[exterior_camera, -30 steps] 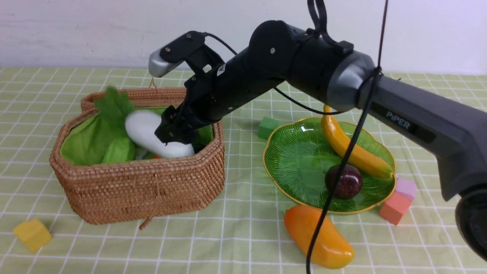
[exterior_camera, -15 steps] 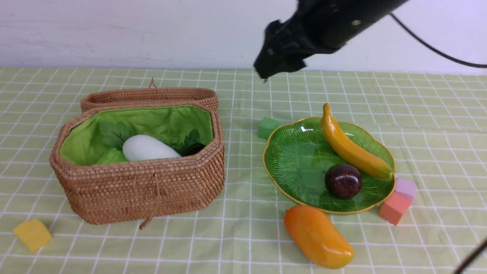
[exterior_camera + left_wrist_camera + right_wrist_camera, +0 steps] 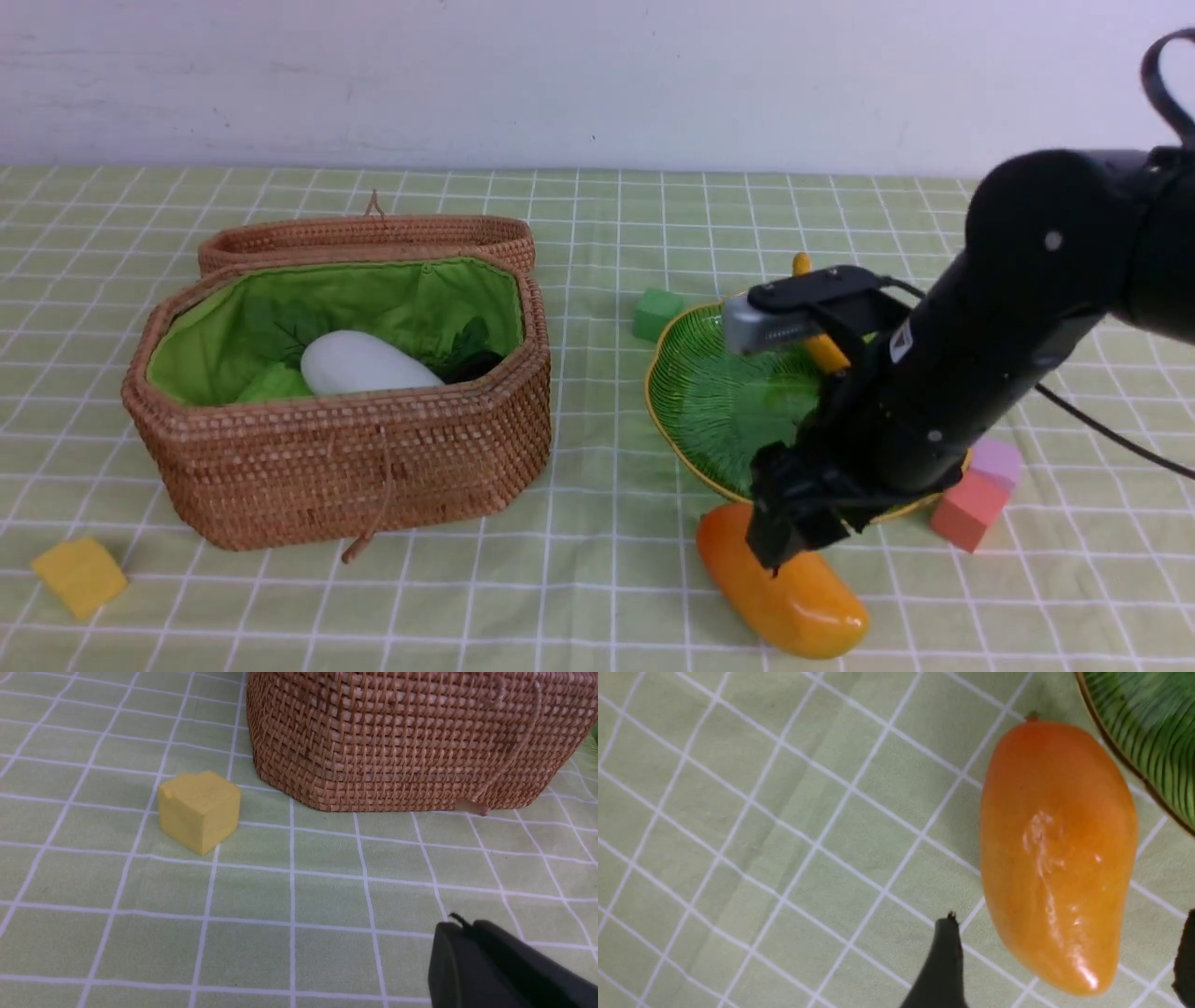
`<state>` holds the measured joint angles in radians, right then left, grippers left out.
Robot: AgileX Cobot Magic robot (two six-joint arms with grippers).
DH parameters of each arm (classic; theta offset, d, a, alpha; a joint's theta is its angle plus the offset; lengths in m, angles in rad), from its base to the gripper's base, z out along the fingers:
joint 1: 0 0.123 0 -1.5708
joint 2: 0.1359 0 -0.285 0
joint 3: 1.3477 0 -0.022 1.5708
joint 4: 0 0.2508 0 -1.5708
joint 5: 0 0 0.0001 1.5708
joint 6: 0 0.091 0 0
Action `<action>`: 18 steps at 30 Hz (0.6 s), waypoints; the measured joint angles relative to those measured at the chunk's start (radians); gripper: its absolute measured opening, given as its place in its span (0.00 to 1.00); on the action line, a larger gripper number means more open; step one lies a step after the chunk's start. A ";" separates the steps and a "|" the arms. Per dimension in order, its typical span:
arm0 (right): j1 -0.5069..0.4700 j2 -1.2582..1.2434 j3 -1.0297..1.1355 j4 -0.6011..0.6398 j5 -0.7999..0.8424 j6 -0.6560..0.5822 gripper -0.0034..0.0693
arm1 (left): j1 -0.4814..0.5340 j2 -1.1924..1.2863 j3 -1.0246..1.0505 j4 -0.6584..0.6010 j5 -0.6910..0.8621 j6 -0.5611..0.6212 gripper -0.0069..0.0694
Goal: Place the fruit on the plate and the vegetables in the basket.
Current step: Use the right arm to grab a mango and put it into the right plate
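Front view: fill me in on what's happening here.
The right hand, open, straddles the glossy orange-yellow mango lying on the checked cloth just in front of the green glass plate. The brown wicker basket already holds a smooth white oval vegetable. The left hand is shut, low beside the basket.

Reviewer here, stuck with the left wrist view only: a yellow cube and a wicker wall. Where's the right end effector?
Observer: The right end effector hangs over the mango, jaws open on either side of it.
Operator: Is the mango on the plate?
Observer: No, it lies on the cloth just outside the plate rim.
Operator: What's inside the basket?
Observer: The basket holds a white oval beside a light-green piece.
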<state>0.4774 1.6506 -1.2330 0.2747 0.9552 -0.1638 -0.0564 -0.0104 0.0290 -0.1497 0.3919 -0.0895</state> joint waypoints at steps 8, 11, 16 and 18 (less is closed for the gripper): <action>0.000 0.089 0.003 0.001 -0.012 0.032 0.89 | 0.000 0.000 0.000 0.000 0.000 0.000 0.11; 0.000 0.120 0.003 0.000 -0.019 0.032 0.89 | 0.000 0.000 0.000 0.000 0.000 0.000 0.11; 0.000 0.169 0.003 -0.015 -0.035 0.032 0.88 | 0.000 0.000 0.000 0.000 0.000 0.000 0.11; 0.000 0.189 0.003 -0.024 -0.038 0.032 0.86 | 0.000 0.000 0.000 0.000 0.000 0.000 0.11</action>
<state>0.4774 1.8397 -1.2297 0.2507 0.9172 -0.1313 -0.0564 -0.0104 0.0290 -0.1497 0.3919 -0.0895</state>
